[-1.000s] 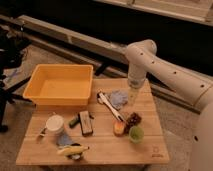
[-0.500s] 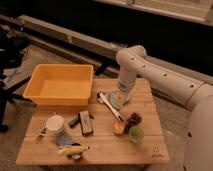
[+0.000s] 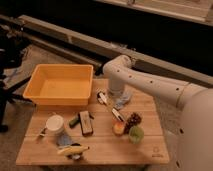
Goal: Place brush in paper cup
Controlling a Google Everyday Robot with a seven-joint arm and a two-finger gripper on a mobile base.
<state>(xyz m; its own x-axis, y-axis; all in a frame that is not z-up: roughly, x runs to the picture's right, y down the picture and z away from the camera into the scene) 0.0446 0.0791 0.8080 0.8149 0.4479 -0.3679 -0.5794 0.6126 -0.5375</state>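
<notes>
The brush (image 3: 114,111), slim with a white handle and a darker end, lies slanted on the wooden table (image 3: 100,145) right of centre. My gripper (image 3: 111,96) points down from the white arm, above the brush's middle and next to a bluish cloth (image 3: 123,100). It is open and nothing hangs from it. The paper cup (image 3: 55,123), white and round, stands upright near the table's left side, well away from the gripper.
A yellow bin (image 3: 62,85) sits at the back left. A block (image 3: 86,122) with a tan top and dark sides lies between cup and brush. A green cup (image 3: 136,134), an orange fruit (image 3: 118,128) and a dark lumpy thing (image 3: 132,120) stand at the right. A banana (image 3: 72,150) lies at the front.
The arm has swung left and lowered, bringing the gripper from the table's back right edge to above the brush's middle. The objects have not moved.
</notes>
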